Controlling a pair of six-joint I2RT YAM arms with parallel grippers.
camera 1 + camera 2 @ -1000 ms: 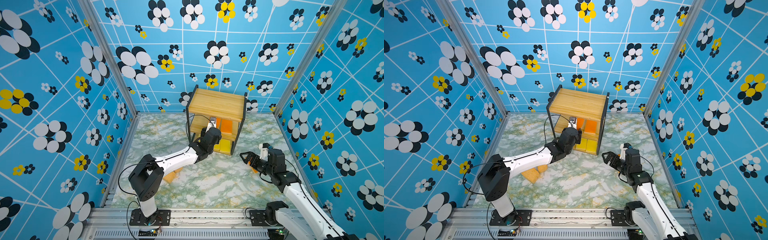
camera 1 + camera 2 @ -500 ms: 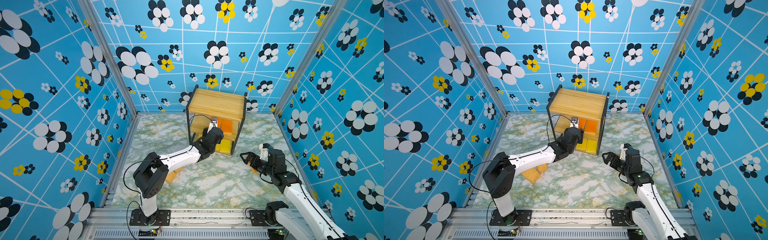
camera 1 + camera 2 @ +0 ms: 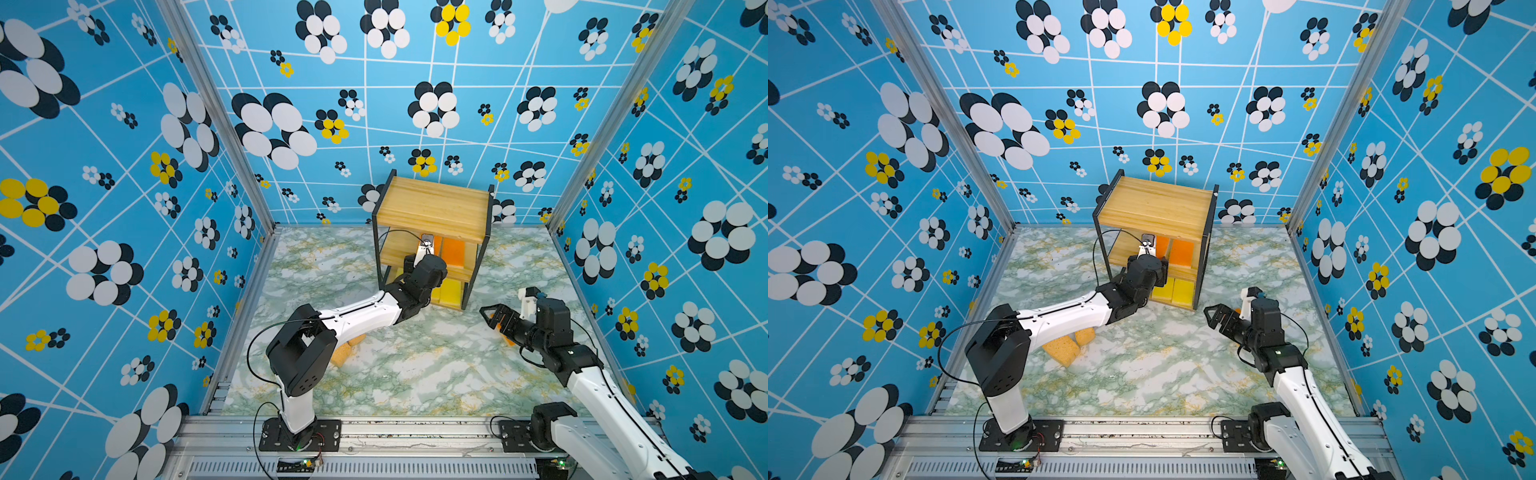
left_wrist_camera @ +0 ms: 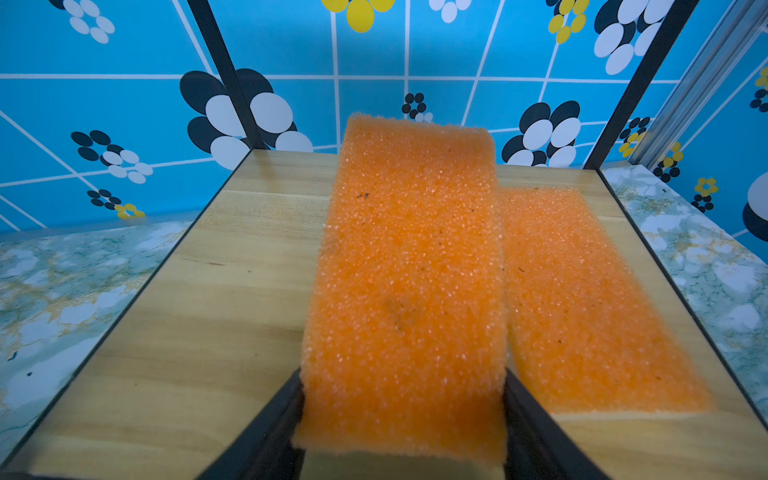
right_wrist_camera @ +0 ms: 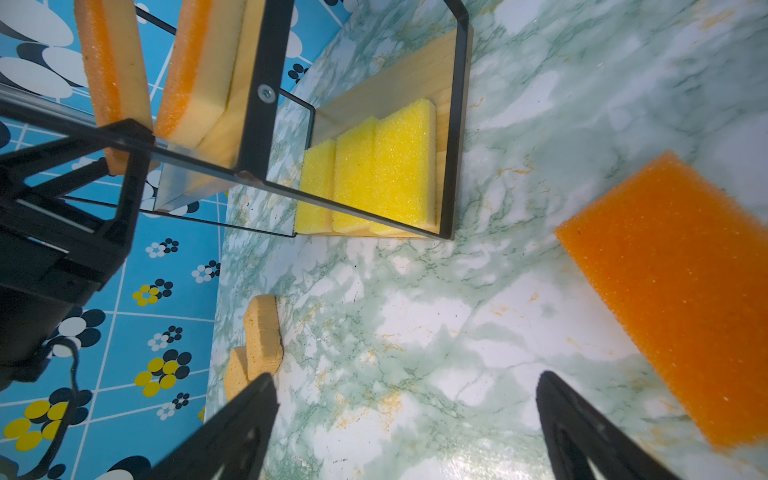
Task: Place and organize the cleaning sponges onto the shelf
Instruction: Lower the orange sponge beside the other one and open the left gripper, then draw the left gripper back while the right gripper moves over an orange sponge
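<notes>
Item: orange sponge (image 4: 407, 282), clamped tilted in our left gripper (image 4: 403, 386) over the middle board (image 4: 199, 316); we should level it beside its neighbour (image 4: 582, 299), then release.

You see the pale wooden, black-framed shelf (image 3: 432, 205), bright yellow flat sponges (image 5: 395, 166) on its bottom board, orange flat sponges (image 4: 415, 270) at its middle board, tan porous sponges (image 3: 1063, 347) left of it, green-veined white floor (image 3: 415, 365)
</notes>
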